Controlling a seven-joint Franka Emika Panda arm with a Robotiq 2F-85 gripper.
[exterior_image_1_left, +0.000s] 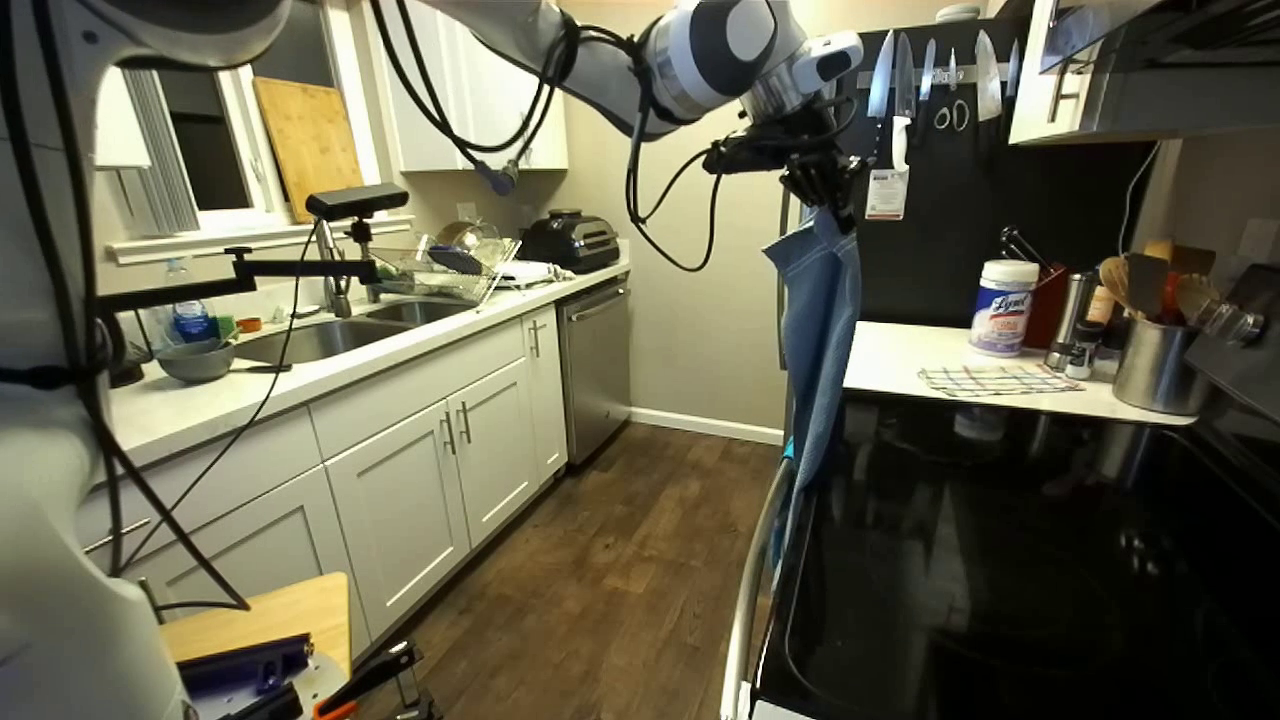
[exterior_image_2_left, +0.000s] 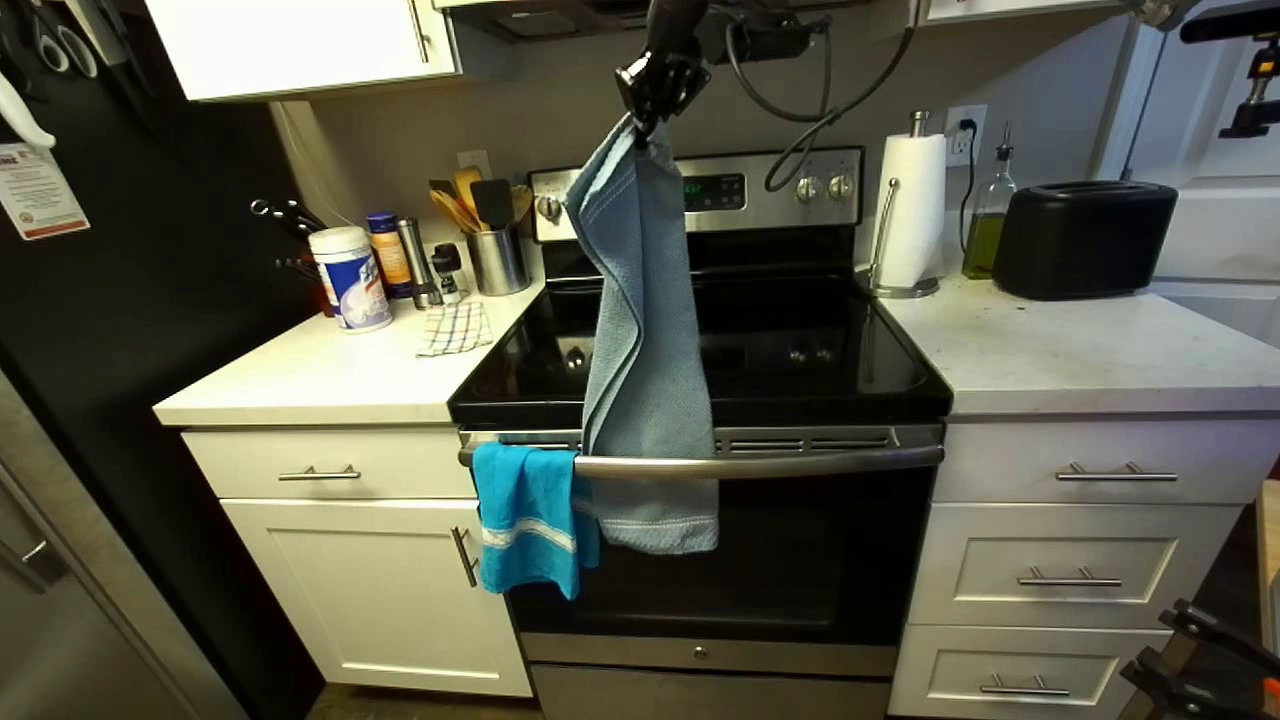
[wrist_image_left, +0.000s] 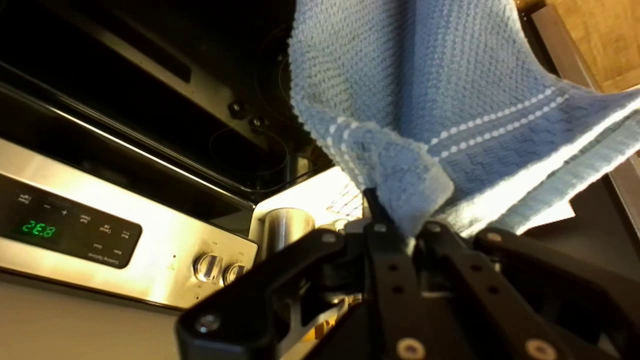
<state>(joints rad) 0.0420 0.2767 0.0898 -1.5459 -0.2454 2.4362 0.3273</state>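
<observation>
Blue towel (exterior_image_2_left: 650, 350), knitted, hangs in long folds from your gripper (exterior_image_2_left: 646, 132), which is clamped on a top corner. In an exterior view it drops past the near edge of the black cooktop (exterior_image_2_left: 820, 385), its lower end behind the oven handle (exterior_image_2_left: 820, 463), just right of a turquoise towel (exterior_image_2_left: 530, 520). In an exterior view, the far counter (exterior_image_1_left: 890, 370) holds a white-capped canister (exterior_image_1_left: 1003, 310) reading "Lysol"; above, on the black panel (exterior_image_1_left: 975, 230), a white tag (exterior_image_1_left: 886, 195) bears print too small to read. In your wrist view, the control panel (wrist_image_left: 75, 225) stands upside down, showing "Cooking Options" and green digits that seem to say 8:32.
</observation>
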